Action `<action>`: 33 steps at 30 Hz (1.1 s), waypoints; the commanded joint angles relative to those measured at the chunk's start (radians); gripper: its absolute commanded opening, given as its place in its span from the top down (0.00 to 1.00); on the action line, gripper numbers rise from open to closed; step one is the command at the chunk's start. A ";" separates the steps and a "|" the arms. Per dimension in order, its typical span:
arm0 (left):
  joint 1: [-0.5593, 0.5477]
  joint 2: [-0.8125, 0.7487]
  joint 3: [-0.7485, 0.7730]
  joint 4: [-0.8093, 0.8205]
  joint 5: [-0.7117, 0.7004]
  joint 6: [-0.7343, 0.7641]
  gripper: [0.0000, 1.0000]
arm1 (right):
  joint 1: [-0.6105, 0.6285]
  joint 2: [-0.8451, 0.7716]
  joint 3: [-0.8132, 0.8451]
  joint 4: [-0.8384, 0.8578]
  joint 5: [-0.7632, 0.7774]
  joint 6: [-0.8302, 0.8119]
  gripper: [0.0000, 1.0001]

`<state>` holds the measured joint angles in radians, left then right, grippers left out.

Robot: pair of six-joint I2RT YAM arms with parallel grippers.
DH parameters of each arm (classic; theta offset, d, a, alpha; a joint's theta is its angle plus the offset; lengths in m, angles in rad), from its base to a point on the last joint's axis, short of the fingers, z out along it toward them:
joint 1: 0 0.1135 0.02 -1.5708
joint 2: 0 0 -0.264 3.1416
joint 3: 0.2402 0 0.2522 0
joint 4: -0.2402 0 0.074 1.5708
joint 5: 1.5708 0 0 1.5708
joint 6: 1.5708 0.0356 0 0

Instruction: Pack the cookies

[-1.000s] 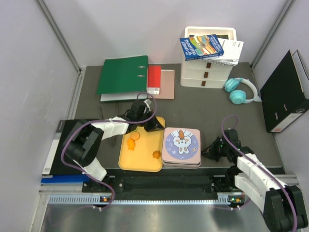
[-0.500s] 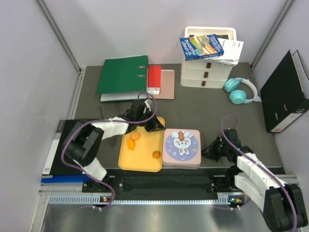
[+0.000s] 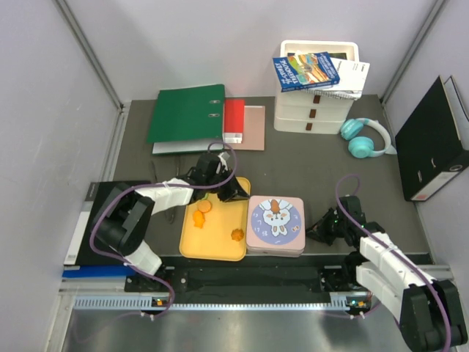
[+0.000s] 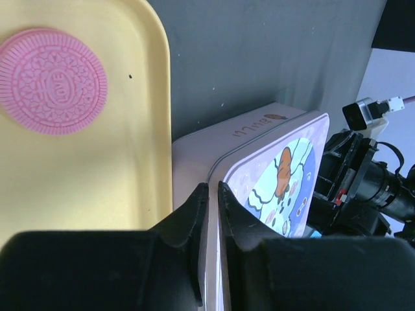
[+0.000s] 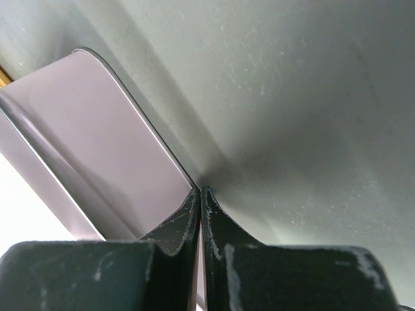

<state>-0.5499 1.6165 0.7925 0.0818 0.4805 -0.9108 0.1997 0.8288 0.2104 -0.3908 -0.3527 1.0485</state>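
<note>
Though barely parted, left gripper (image 4: 213, 189) over tin (image 4: 259, 137) edge; right gripper (image 5: 199, 192) pressed together.

The tray (image 3: 209, 243) is plain yellow. On it lie orange cookies (image 3: 204, 207) and a pink cookie (image 4: 53, 81) stamped with a fine lacy relief. Just beside the tray, the tin (image 3: 275, 222) is pale pink, its lid bearing a lavender circle with a white-and-orange cartoon animal. Beyond the tray, the binder (image 3: 186, 114) is dark green.
</note>
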 commanded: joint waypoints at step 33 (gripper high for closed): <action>0.041 0.155 0.200 -0.054 0.062 0.116 0.88 | -0.003 0.018 0.030 -0.017 0.018 -0.028 1.00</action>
<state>-0.4992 1.7939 0.9859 -0.0250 0.4915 -0.8085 0.1997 0.8295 0.2173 -0.4149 -0.3538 1.0298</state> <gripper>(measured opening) 0.139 0.004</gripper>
